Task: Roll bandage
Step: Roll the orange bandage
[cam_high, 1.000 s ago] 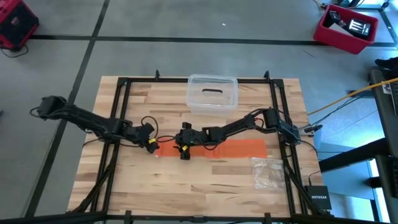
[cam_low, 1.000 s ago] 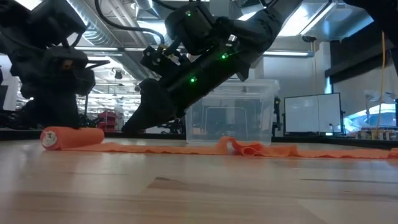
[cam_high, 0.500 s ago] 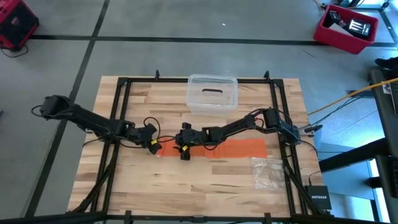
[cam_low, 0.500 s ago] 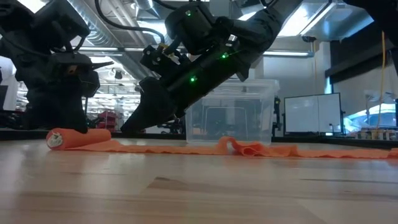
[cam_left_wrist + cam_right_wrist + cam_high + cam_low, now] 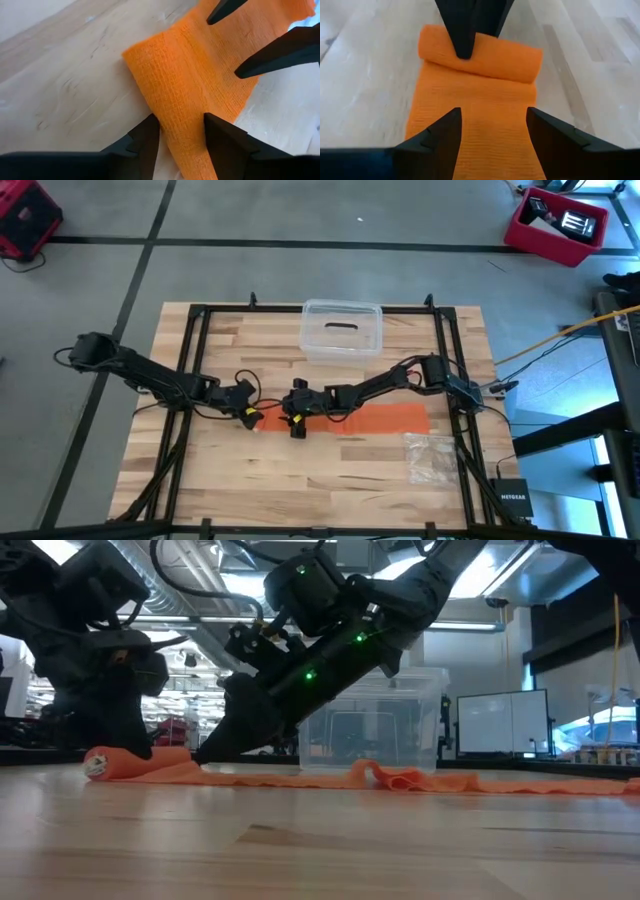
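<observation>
1. Left gripper [image 5: 180, 137]: fingers spread, straddling the rolled end of the bandage [image 5: 385, 420]; right gripper [image 5: 492, 135] spread over the flat strip at mid-table.
2. Bandage appears soft, light and easily bunched; best taken at the roll's ends.

One camera looks straight down on the whole pale wooden bench [image 5: 330, 470], one level across it, and both close wrist cameras share the bright orange fabric bandage [image 5: 480, 100].
</observation>
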Available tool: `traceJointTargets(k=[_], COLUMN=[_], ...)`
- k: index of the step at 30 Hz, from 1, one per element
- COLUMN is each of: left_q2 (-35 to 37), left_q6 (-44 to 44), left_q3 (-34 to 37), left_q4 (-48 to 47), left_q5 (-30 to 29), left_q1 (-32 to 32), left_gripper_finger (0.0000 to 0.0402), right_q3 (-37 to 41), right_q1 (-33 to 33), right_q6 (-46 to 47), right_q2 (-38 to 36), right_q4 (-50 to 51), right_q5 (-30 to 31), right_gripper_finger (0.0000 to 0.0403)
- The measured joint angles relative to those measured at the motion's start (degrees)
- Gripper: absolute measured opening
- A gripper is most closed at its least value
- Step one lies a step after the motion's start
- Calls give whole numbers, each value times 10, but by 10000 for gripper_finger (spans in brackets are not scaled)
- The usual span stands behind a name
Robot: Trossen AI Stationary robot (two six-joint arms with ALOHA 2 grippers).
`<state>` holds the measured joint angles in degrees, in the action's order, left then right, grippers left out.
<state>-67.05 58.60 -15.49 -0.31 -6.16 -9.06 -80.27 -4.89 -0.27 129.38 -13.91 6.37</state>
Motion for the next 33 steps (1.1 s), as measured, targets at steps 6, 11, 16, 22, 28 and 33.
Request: traceJointTargets(k=[6, 11, 16, 22, 28, 33], left_q2=[0, 26, 91, 168, 194, 192], left_q6=[-26, -67, -170, -338, -437, -471], left_q3=[0, 0, -34, -166, -330, -424], left_q4=[1, -8, -67, -241, -330, -315], left_q5=[0, 1, 13, 20, 37, 65], left_q1=[0, 0, 2, 22, 48, 65], left_gripper_finger=[68, 24, 24, 30, 31, 34], right_q3=[0, 0, 0, 1, 1, 1], right_q1=[0, 0, 0, 0, 0, 0], right_q6=[0, -8, -53, -79, -60, -19], right_q2=[-1, -52, -143, -279, -404, -497], right_q4=[6, 78, 225, 365, 422, 479], right_q5=[0, 0, 0, 5, 16, 21], right_gripper_finger=[225, 225, 225, 225, 225, 225])
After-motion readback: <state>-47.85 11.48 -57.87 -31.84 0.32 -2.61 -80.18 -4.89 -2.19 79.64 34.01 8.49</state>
